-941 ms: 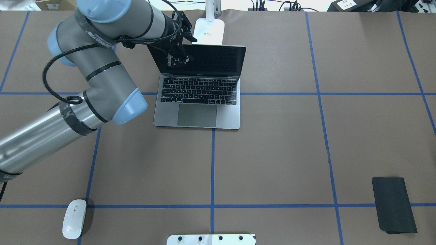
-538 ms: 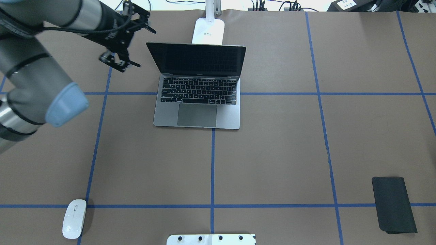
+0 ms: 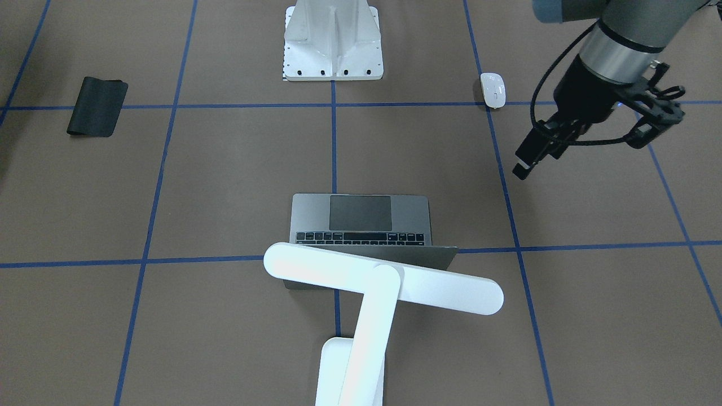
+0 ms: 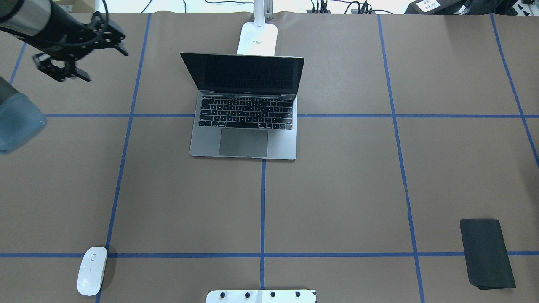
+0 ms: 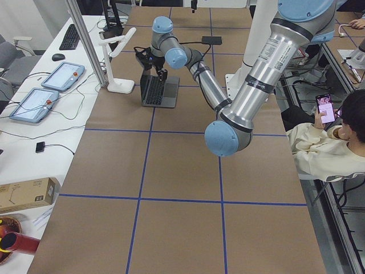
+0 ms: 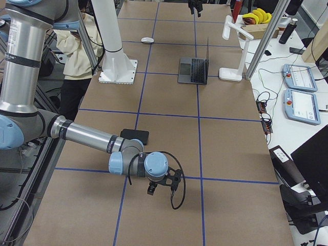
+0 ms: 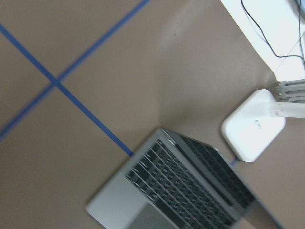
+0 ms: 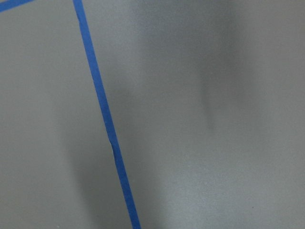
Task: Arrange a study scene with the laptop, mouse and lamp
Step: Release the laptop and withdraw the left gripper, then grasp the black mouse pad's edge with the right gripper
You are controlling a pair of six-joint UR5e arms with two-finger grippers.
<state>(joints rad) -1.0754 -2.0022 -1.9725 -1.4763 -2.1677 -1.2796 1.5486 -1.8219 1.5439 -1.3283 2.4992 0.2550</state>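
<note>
The laptop [image 4: 244, 126] stands open at the table's middle back, with a dark screen and a grey keyboard deck; it also shows in the front view [image 3: 361, 217] and the left wrist view [image 7: 181, 191]. The lamp's base [image 4: 257, 38] sits just behind the lid, and its bar head [image 3: 383, 276] hangs over the laptop's back edge. The mouse [image 4: 92, 270] lies at the near left; it also shows in the front view [image 3: 492, 89]. My left gripper [image 4: 63, 73] hovers open and empty, far left of the laptop. My right gripper [image 6: 152, 190] hangs low at the table's right end; it is open and empty.
A flat black mat [image 4: 486, 252] lies at the near right. The white ribbed pedestal [image 3: 333, 45] stands at the robot's side of the table. Blue tape lines cross the brown tabletop. A seated person [image 5: 328, 142] is beside the table.
My left gripper has moved left from the laptop's screen to the table's far left corner, and the arm has swung out of the middle. The laptop stays open and unmoved.
</note>
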